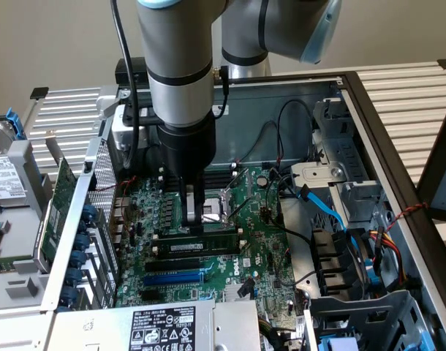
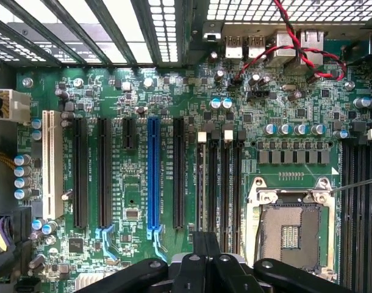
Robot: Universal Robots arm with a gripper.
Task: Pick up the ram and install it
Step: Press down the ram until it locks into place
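At the exterior view's left, a green expansion card (image 1: 60, 208) stood on edge outside the case wall (image 1: 75, 219), with a drive (image 1: 5, 179) further left on the slatted worktop (image 1: 69, 102). Inside the open case lay the green motherboard (image 1: 270, 241). The arm (image 1: 178, 66) came down over its middle, and the end effector (image 1: 194, 221) stood upright with its fingers pressed together, their tips at the top edge of the ram (image 1: 199, 245). The ram stood on edge in the board, long side running across the view, a small white label on its face. Whether the fingers pinched the ram's edge or only touched it could not be told. Just in front of it lay a black slot (image 1: 180, 262) and a blue slot (image 1: 174, 278), and beyond it the open processor socket (image 1: 224, 202). A power supply label (image 1: 162, 327) showed at the near edge. To the exterior view's right were blue cables (image 1: 333, 212), black cables (image 1: 292, 121) and the metal drive bays (image 1: 347, 190).

In the wrist view, the board carried a white slot (image 2: 49, 163), several black slots (image 2: 80, 172), a blue slot (image 2: 153, 174), then the socket (image 2: 289, 226) and more dark slots (image 2: 355, 207). A red and black twisted wire (image 2: 302, 46) looped near the rear ports (image 2: 268, 46). The end effector (image 2: 205, 259) showed closed at the picture's edge.
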